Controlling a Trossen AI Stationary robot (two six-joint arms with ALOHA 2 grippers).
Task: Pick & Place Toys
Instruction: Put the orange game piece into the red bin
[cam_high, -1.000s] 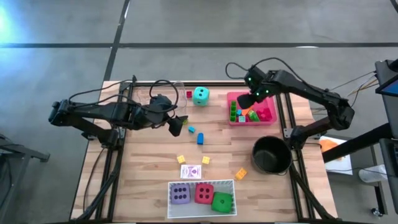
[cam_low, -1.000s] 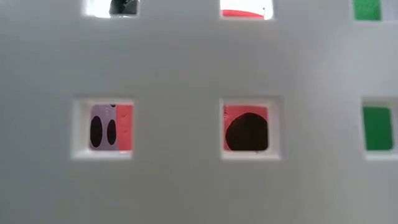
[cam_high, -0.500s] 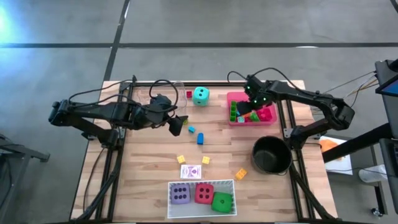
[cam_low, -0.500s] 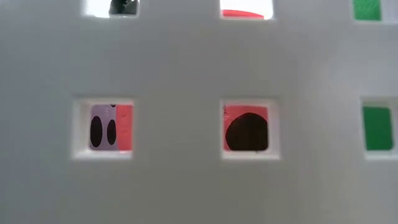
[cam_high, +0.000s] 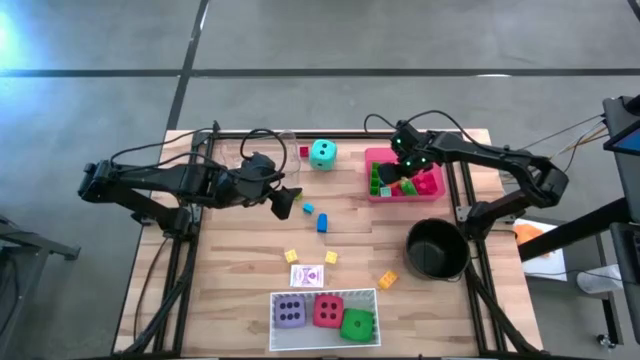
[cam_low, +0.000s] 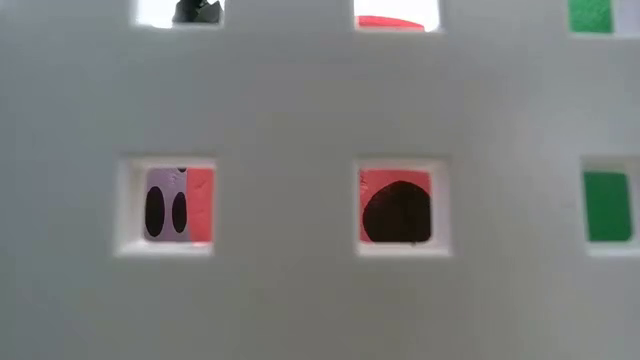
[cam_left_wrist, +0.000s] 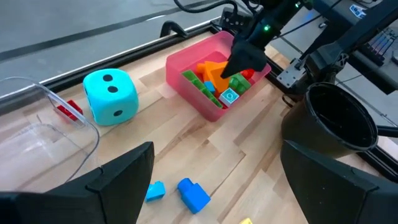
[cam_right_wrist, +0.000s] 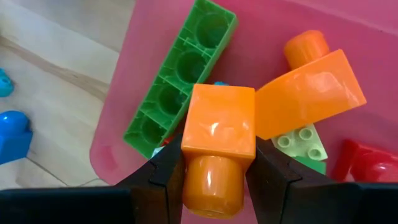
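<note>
Below me the wooden desk (cam_high: 240, 250) fills the middle of the high view, its slats running left to right on a black metal frame (cam_high: 180, 270). Right of centre, toward the upper part, sits my pink tray (cam_high: 372, 156). Lower right of that stands the black round pot (cam_high: 436, 250), upright with its mouth open upward. At bottom centre lies the white tray (cam_high: 325, 294); its perforated wall (cam_low: 300, 120) blocks nearly the whole low view. A clear tray (cam_left_wrist: 37, 134) rests at the left of my left wrist view. Grey floor (cam_high: 300, 40) spans the top.
</note>
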